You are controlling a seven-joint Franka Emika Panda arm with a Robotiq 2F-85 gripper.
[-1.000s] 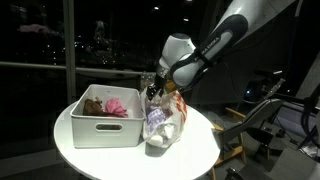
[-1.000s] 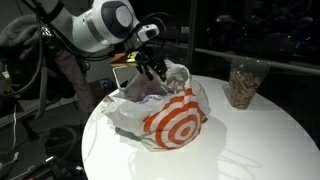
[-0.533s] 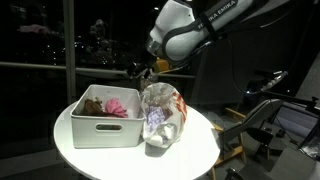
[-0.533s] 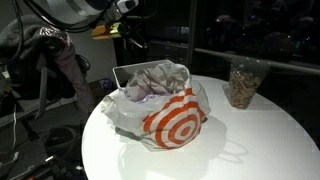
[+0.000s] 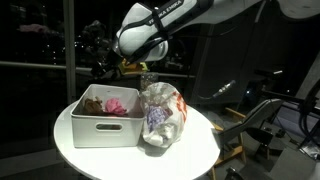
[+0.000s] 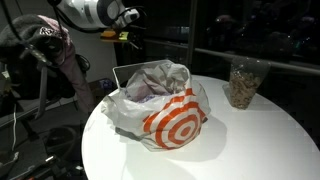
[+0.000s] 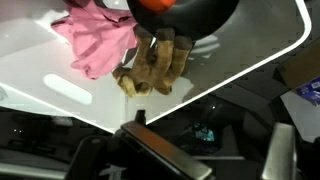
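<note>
My gripper [image 7: 225, 150] is open and holds nothing; its two fingers [image 7: 160, 158] frame dark space beyond the bin's edge. In the wrist view a pink cloth [image 7: 95, 40] and a brown crumpled thing [image 7: 155, 65] lie in the white bin [image 7: 40, 75] below me. In both exterior views the gripper [image 5: 112, 68] [image 6: 128, 33] hangs high above the bin's far side, clear of everything. A plastic bag with a red target print [image 5: 162, 115] [image 6: 170, 112] leans against the bin [image 5: 105, 130], stuffed with crumpled material.
Bin and bag stand on a round white table [image 5: 70, 152] [image 6: 250, 140]. A clear jar of brown snacks [image 6: 243, 83] stands at the table's far edge. Dark windows, a chair and equipment surround the table.
The gripper has left the top of the bag, risen and swung away over the bin's far side. Its jaws have opened wide. Bag and bin have not moved.
</note>
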